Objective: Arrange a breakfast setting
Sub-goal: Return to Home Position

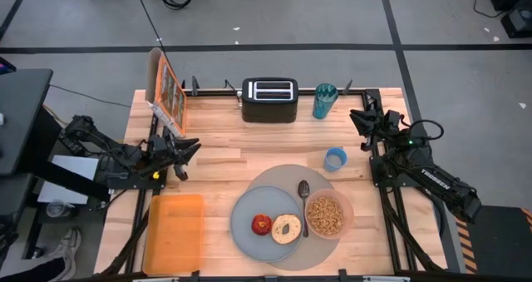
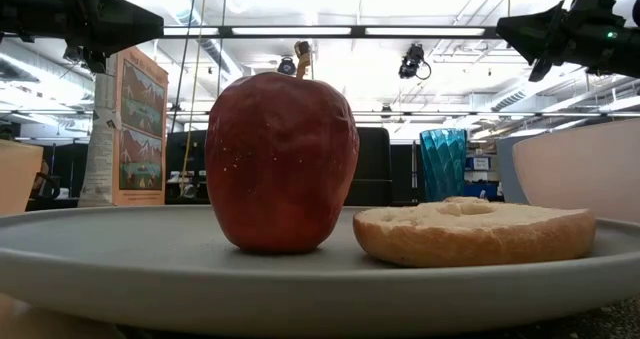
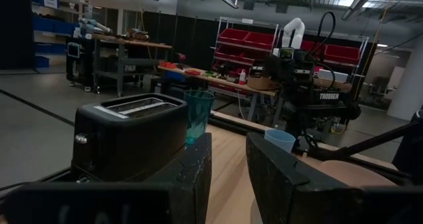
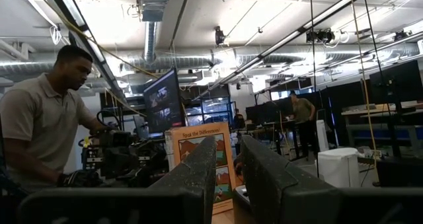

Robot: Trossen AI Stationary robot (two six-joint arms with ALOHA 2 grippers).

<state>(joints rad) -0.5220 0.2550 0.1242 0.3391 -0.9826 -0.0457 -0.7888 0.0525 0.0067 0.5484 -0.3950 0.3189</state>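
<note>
The round grey mat (image 1: 283,178) lies at the table's near middle. On it sit the grey-blue plate (image 1: 245,236), with the red apple (image 1: 262,225) and the tan bagel (image 1: 287,229), and the pink bowl (image 1: 326,215), filled with cereal. The metal spoon (image 1: 304,203) lies between plate and bowl. The small blue cup (image 1: 335,159) stands just beyond the mat. My left gripper (image 1: 189,149) hangs open and empty at the table's left side. My right gripper (image 1: 359,120) hangs open and empty at the far right. The low view shows the apple (image 2: 280,164) upright beside the bagel (image 2: 475,229).
A black toaster (image 1: 269,99) and a teal glass (image 1: 324,101) stand at the far edge. A picture board (image 1: 169,91) stands at the far left. An orange tray (image 1: 174,232) lies at the near left. A person (image 4: 39,131) stands beyond the table's left side.
</note>
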